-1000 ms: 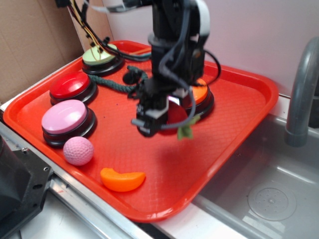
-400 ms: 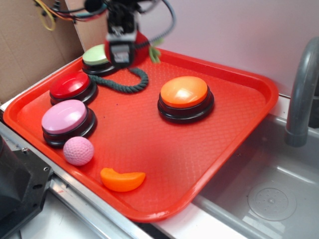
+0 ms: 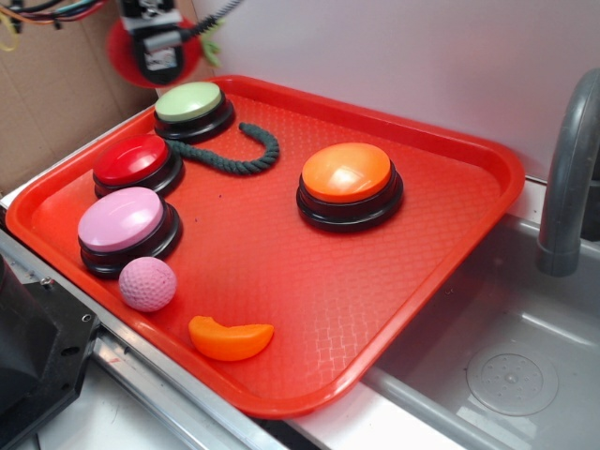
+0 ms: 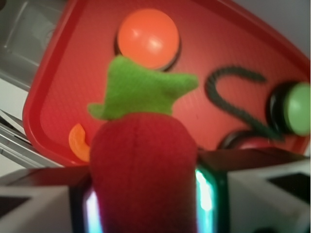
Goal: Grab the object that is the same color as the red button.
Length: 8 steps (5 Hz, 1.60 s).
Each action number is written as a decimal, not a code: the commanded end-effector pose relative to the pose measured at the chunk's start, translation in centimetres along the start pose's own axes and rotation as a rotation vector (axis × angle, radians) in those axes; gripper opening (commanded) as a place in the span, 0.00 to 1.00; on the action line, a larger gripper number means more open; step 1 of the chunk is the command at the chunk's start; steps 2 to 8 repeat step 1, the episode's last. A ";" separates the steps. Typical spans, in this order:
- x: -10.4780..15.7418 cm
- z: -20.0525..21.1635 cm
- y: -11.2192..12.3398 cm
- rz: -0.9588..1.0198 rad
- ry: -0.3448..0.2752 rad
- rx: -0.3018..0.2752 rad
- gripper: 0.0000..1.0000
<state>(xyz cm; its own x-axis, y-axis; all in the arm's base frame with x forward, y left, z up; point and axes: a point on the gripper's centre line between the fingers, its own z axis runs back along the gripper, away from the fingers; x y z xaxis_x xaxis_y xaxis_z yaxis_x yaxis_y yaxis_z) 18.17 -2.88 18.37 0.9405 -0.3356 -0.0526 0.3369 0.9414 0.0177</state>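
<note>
2 small loose pieces lie nearest the camera in the exterior view: an orange wedge-shaped slice at the lower middle of the frame and a pink dimpled ball just to its upper left, both on the red tray. The ball sits close against the pink-topped button. Beyond that one stands the red button, glossy top on a black base, at the left of the frame. The orange-topped button stands near the tray's centre, well apart from the others. Between it and the red button a dark green rope curls on the tray floor, and 1 pale green-topped button stands toward the tray's far corner, near the rope's end. A grey sink and a grey faucet pipe fill the right side.

Farthest back, at the upper left of the frame, the gripper hangs above the tray's far edge, in front of cardboard. Its jaws are closed around the fuzzy red strawberry toy; the green leaf pokes out to the right. The wrist view shows the same hold close up: the strawberry toy fills the lower middle of the frame, pinched on both sides, leaf pointing toward the tray below.
</note>
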 end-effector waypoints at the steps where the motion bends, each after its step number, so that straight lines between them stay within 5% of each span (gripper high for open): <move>1: -2.2 -0.6 -0.7 0.190 -0.134 0.033 0.00; 8: -2.2 -0.6 -0.7 0.190 -0.134 0.033 0.00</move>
